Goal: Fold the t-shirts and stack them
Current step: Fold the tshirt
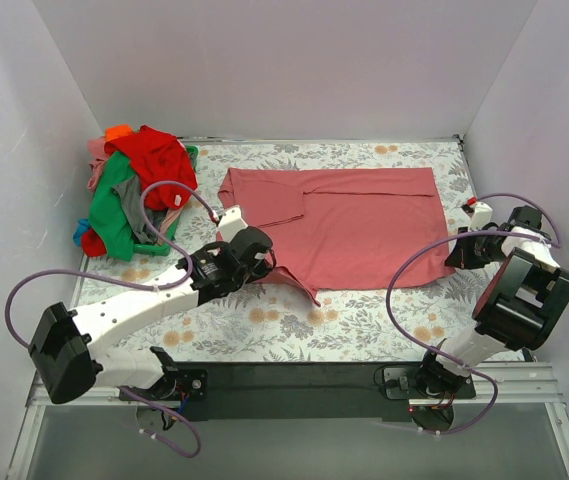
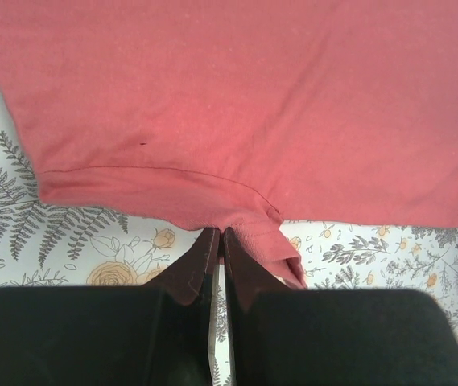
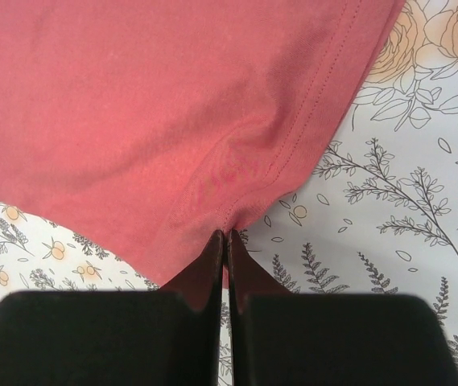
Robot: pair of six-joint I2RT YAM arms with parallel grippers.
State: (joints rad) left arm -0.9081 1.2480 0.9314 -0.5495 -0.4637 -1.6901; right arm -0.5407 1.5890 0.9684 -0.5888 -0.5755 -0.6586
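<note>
Pinching one salmon t-shirt (image 1: 364, 225): left pincer (image 2: 219, 234), right pincer (image 3: 226, 234).

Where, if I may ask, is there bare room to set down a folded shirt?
Widest: the floral cover along the near edge, between the salmon shirt and the arm bases. Smaller: the far right corner. Crowded: far left, under the shirt pile, and near left, under the left arm.

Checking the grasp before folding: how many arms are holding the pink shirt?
2. Left arm, jaws shut on the shirt's near-left sleeve; right arm, jaws shut on its right hem. Neither is hidden.
</note>
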